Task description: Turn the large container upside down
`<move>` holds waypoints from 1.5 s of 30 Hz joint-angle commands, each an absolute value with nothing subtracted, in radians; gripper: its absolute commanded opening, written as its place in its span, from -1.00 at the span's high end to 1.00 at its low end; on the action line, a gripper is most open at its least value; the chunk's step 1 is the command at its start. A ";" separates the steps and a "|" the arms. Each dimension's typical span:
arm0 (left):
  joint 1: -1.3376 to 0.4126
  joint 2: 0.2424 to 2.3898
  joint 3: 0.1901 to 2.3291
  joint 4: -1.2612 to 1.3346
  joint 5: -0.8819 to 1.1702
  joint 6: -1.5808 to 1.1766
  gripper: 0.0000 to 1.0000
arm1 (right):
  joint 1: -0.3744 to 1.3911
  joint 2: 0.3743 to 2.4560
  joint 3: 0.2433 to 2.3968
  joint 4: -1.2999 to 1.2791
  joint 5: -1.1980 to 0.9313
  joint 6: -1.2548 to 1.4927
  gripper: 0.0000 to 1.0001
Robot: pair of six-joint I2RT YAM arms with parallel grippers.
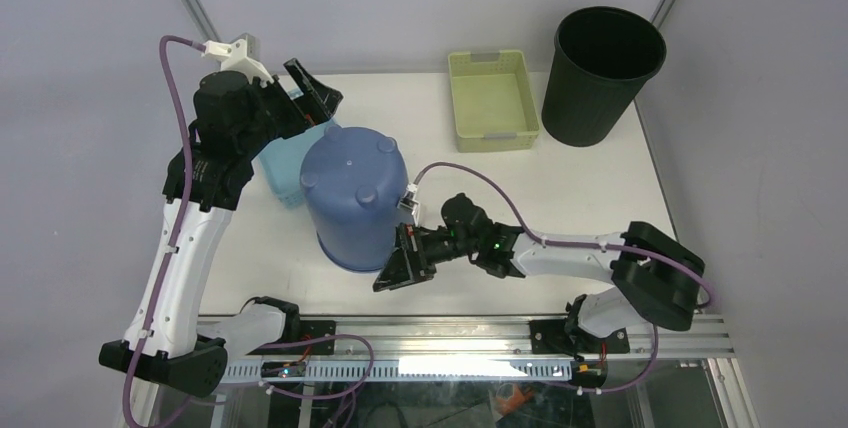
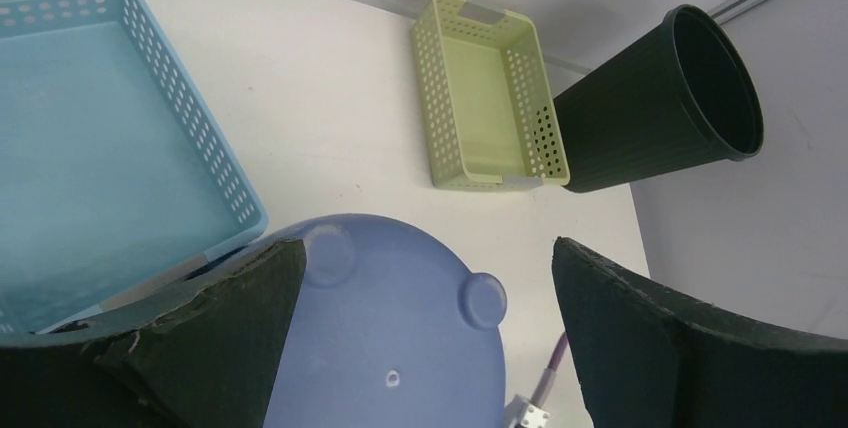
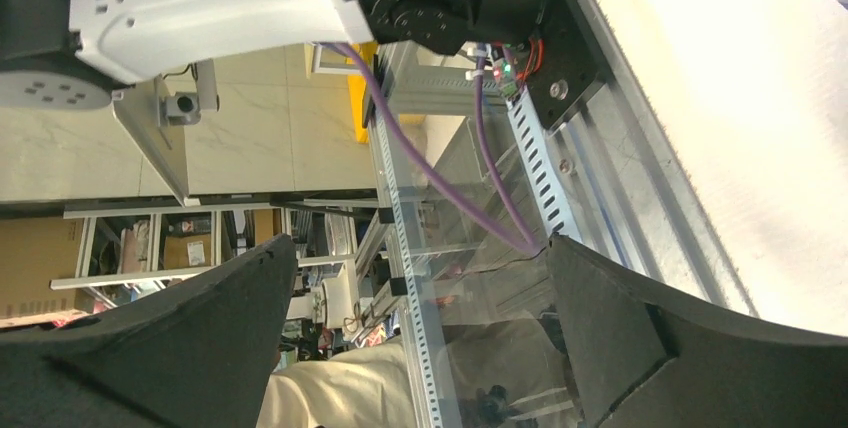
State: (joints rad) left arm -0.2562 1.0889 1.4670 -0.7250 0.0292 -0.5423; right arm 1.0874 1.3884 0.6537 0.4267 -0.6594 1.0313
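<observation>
L gripper (image 2: pixel 425 253) spread above upturned container (image 1: pixel 352 198), R gripper (image 1: pixel 404 266) spread low beside its rim; 1 container, 1 blue basket (image 2: pixel 100 148), 1 green basket (image 1: pixel 490 98), 1 bin (image 1: pixel 595 98).

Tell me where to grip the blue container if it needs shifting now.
Probably its side wall, squeezed between the left gripper and right gripper from opposite sides. The blue container stands mouth-down, closed footed base up, so no rim is free, and it looks too wide for one gripper.
</observation>
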 commanded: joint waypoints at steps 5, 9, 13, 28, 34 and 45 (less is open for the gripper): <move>-0.261 1.075 1.501 -0.815 -0.023 -0.495 -0.98 | 1.089 1.435 0.745 0.500 -0.655 1.030 -0.99; -0.261 1.051 1.512 -0.871 -0.061 -0.478 -0.98 | 1.081 1.330 0.719 0.418 -0.655 1.030 -0.99; -0.262 1.040 1.533 -0.873 -0.067 -0.474 -0.98 | 1.034 1.222 0.763 0.141 -0.088 0.837 -0.98; -0.261 1.059 1.575 -0.885 -0.048 -0.449 -0.98 | 0.636 1.043 0.836 -0.159 0.342 0.338 -0.99; -0.261 0.996 1.546 -1.033 -0.082 -0.419 -0.98 | 0.560 1.156 0.961 -0.336 0.330 0.382 -0.99; -0.262 0.783 1.303 -1.105 0.012 -0.591 -0.98 | 0.504 1.189 0.981 -0.353 0.235 0.436 -0.99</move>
State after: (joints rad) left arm -0.2562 0.7994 1.3773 -1.0962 -0.0799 -0.5140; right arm 0.5140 1.1873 0.9436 -0.3664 0.2710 0.4065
